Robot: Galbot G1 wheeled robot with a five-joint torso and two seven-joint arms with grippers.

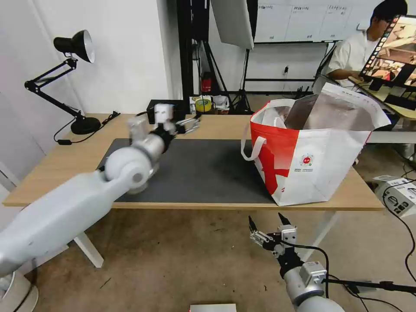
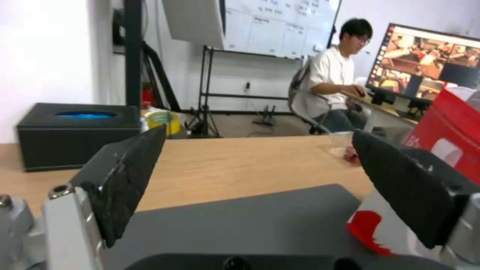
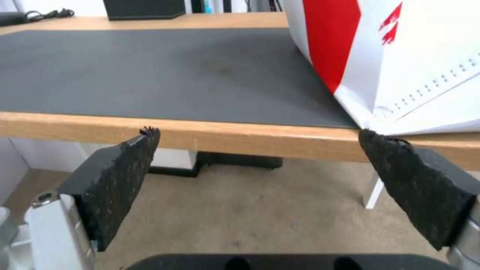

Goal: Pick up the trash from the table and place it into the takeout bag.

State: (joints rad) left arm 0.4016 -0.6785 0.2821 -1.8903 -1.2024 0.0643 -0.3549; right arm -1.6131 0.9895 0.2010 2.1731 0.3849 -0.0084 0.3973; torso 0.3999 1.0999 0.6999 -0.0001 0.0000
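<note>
The red-and-white takeout bag stands open on the right end of the table, its foil lining showing. Pale crumpled trash lies inside its mouth. My left gripper hovers open and empty over the far edge of the dark mat, left of the bag. In the left wrist view the left gripper points toward a small clear plastic piece with red scraps on the wood beside the bag. My right gripper hangs open below the table's front edge, and the right wrist view shows the right gripper empty.
A black tissue box sits at the table's back edge, and a yellow tape roll is beyond it. A black desk lamp stands at the back left. White table legs reach the floor below. A seated person works at a monitor behind the bag.
</note>
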